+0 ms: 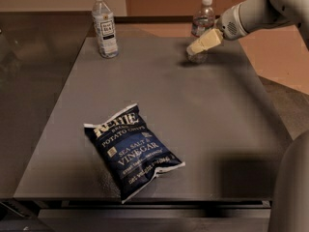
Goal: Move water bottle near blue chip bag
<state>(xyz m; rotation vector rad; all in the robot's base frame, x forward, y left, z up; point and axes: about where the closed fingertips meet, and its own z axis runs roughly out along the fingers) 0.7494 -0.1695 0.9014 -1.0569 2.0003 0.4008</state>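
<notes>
The water bottle, clear with a white cap and a dark label band, stands upright at the table's far right. My gripper, cream-coloured on a grey-white arm, reaches in from the right and lies across the bottle's lower part, hiding it in part. The blue chip bag, navy with white "Kettle" lettering, lies flat near the table's front left of centre, far from the bottle.
A second bottle with a large white label stands upright at the far left. The grey table has its front edge at the bottom and its right edge near my arm. A grey part of the robot fills the bottom right corner.
</notes>
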